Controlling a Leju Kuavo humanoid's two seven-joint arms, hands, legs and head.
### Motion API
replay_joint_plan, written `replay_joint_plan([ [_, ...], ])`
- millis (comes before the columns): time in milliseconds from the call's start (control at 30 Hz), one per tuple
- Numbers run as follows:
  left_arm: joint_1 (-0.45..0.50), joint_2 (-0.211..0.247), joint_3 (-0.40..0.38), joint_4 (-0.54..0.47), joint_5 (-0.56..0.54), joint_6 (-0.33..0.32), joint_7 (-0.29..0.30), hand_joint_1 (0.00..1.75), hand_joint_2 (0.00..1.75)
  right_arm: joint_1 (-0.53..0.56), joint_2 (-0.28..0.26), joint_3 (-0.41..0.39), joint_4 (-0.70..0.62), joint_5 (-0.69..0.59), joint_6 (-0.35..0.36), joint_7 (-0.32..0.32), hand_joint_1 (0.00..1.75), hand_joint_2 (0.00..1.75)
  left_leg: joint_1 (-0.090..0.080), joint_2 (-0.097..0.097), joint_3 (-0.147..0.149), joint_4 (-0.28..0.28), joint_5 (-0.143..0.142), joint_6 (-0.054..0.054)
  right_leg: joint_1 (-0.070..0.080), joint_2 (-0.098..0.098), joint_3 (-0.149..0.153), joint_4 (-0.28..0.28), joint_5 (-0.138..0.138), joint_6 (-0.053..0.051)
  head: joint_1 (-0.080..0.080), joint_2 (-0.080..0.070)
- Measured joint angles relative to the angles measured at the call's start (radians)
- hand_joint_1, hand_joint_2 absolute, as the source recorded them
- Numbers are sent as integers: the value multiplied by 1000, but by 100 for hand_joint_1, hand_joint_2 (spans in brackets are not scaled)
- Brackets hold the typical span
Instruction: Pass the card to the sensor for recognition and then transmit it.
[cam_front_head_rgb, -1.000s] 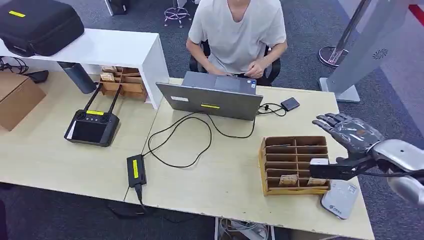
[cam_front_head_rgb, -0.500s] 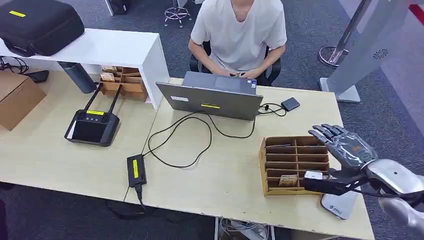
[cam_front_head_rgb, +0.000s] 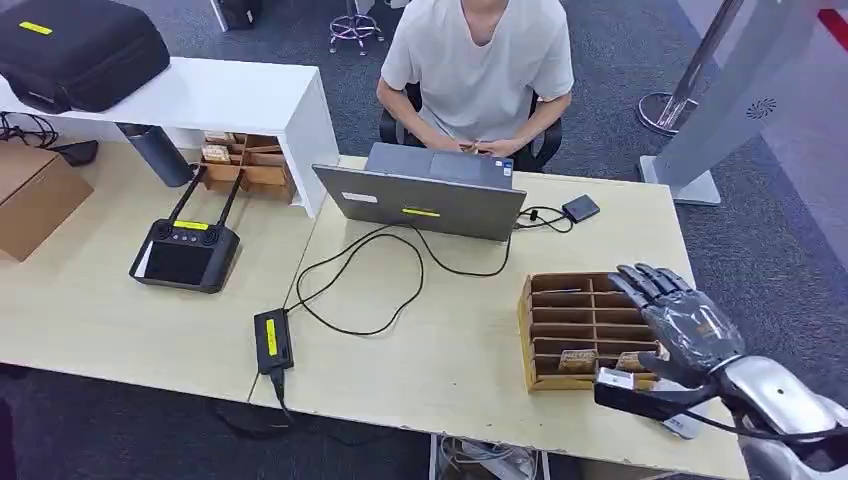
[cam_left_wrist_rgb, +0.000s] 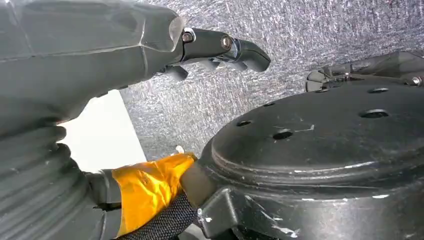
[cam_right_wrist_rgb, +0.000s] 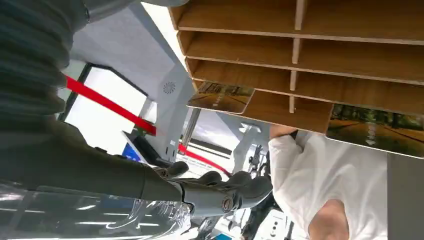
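**Wooden rack, hand above it**

Wooden slots of the rack hold two cards in the row nearest the robot. The right hand is held over the rack's right edge, fingers stretched out and slightly apart, nothing gripped. A white sensor is partly hidden beneath the wrist. The left hand is seen over grey floor, seemingly holding nothing.

Two cards stand in the wooden rack's nearest slots.
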Motion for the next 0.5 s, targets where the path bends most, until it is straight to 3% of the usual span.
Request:
replay_joint_plan([
  [500,0,5,-10,-7,3,1,-6,0,175,42,81,-35,11,56,-35,-16,0,175,0,1,0,0,0,0,0,0,0,0,0,0,0,0],
])
